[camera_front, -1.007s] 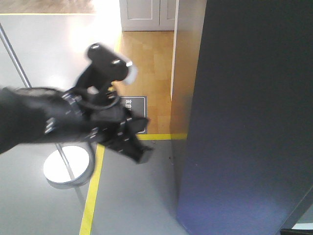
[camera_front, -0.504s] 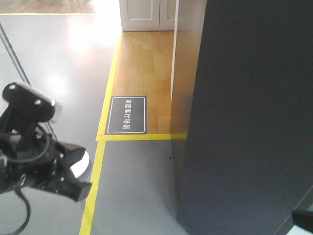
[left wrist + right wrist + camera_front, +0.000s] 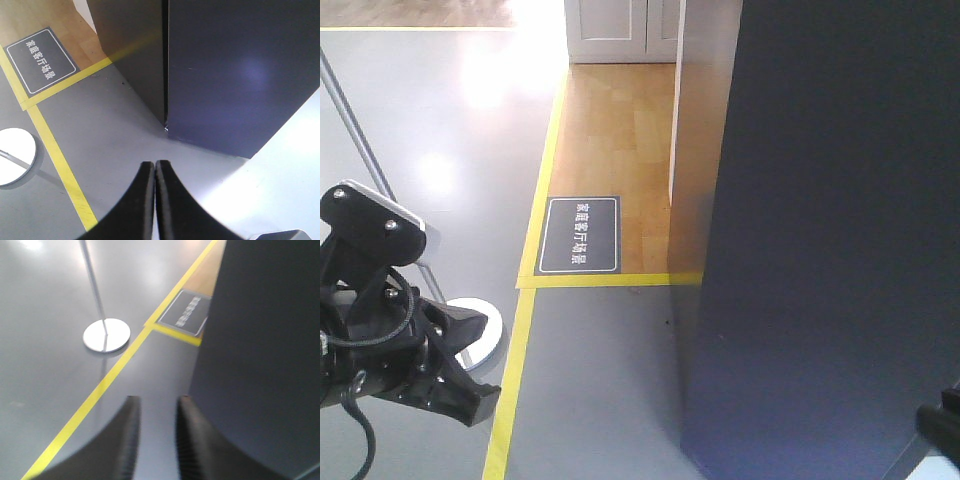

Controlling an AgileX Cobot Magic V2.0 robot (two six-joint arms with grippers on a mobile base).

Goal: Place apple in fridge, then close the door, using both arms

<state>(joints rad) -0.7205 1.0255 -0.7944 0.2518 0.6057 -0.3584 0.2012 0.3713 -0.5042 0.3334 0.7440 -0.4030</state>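
While left hand (image 3: pixel 155 165) sits closed, right hand (image 3: pixel 157 404) gapes slightly.

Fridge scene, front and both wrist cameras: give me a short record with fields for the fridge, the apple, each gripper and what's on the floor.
fridge: dark grey-blue, no white interior showing in any view, looks closed
apple: not visible in any view
left gripper: fingers pressed together, nothing between them
right gripper: fingers apart, nothing between them
floor: grey, with a yellow tape line, a dark sign and a metal pole on a round base
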